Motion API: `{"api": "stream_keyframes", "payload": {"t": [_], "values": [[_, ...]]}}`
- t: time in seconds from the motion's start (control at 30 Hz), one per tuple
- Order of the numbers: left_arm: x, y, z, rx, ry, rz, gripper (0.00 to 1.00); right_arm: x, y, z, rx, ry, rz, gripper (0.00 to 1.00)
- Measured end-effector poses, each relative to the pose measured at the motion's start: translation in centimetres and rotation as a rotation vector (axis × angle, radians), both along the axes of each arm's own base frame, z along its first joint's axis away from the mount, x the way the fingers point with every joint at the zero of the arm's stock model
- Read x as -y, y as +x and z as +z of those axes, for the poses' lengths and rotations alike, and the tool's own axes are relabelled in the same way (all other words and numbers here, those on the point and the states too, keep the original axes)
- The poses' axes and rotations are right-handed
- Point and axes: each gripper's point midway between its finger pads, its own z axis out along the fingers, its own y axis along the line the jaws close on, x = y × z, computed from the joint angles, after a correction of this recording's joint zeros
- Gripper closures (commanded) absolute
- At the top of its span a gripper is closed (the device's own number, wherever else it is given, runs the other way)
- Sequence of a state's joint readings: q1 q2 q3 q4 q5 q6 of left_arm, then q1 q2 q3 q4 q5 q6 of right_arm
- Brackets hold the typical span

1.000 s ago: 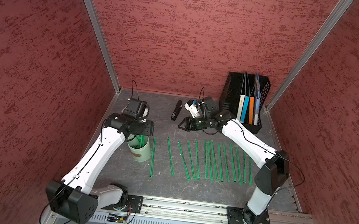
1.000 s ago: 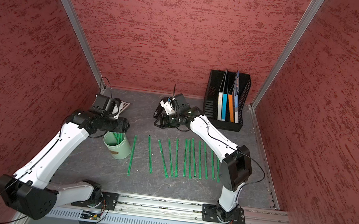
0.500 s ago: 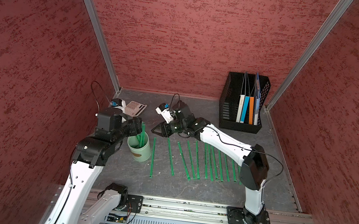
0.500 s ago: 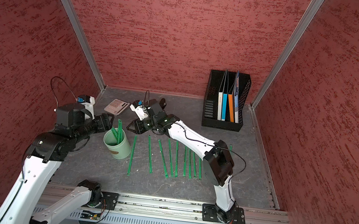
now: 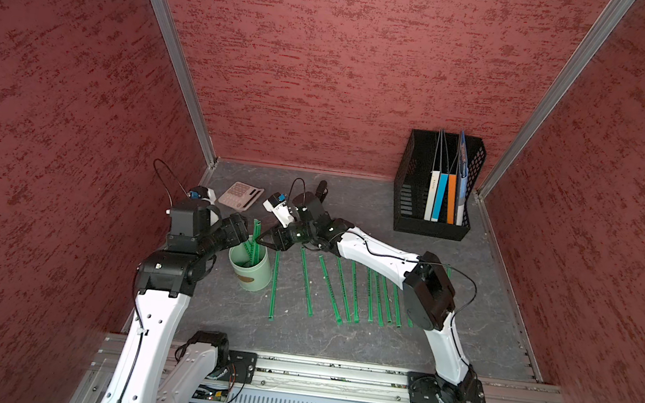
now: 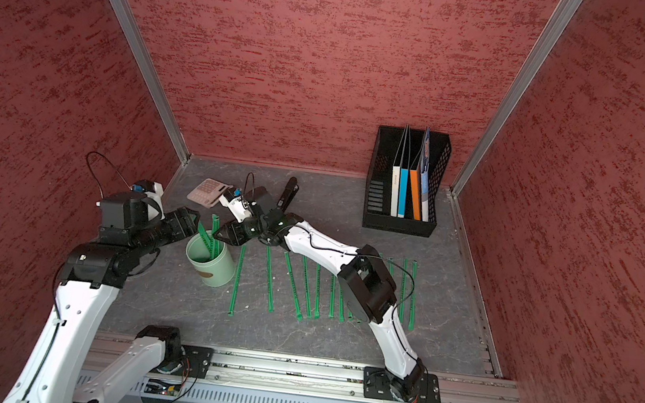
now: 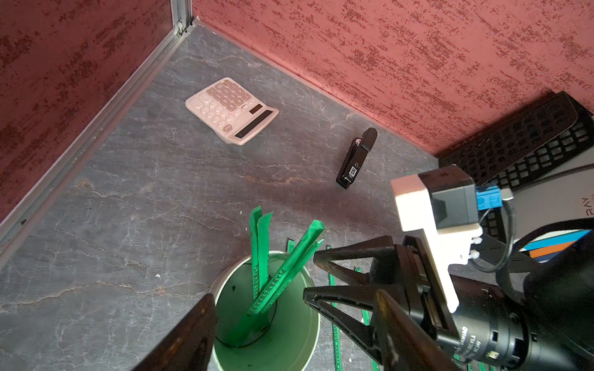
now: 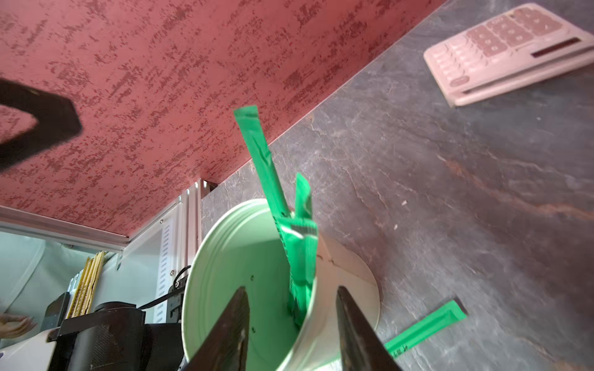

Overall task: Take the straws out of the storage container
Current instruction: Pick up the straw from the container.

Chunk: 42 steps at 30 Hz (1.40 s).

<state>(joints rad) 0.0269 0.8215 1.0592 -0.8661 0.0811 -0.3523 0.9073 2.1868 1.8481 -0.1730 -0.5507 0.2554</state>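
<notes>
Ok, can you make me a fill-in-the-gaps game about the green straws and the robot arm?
1. Some straws stand in the storage container; the rest lie on the ____.
2. The right gripper reaches toward those straws with its jaws ____.
3. The pink thing with number keys is a ____.
Missing words: table; open; calculator.

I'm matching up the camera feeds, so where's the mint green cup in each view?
In a top view: cup by the row of straws.
In a top view: same spot.
Left wrist: near, straws inside.
Right wrist: just beyond the right gripper.
Shared landmark: pink calculator.
</notes>
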Motion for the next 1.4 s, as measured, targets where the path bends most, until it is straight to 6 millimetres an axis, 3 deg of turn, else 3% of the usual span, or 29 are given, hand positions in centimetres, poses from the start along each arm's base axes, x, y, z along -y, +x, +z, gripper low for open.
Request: {"api": "stream_keyframes", "payload": {"t": [0.1,0.37,1.03,1.17,1.4], "values": [[0.1,0.1,-0.3,-0.009,-0.014,-0.009,0.23,-0.6,0.3,0.5,0.011,0.024,0.007,0.61],[0.0,0.2,-0.6,-0.017,-0.034,-0.011,0.23,-1.3,0.6,0.2,0.007,0.037,0.017,0.79],[0.2,0.3,-1.2,-0.028,-0.064,-0.025,0.24,-1.1,0.4,-0.1,0.01,0.022,0.022,0.96],[0.2,0.3,-1.2,-0.028,-0.069,-0.028,0.24,-1.0,0.3,0.8,0.019,0.03,0.023,0.97],[0.4,0.3,-1.3,-0.03,-0.077,-0.036,0.24,-0.3,-0.2,4.2,0.056,0.066,0.027,0.98]]}}
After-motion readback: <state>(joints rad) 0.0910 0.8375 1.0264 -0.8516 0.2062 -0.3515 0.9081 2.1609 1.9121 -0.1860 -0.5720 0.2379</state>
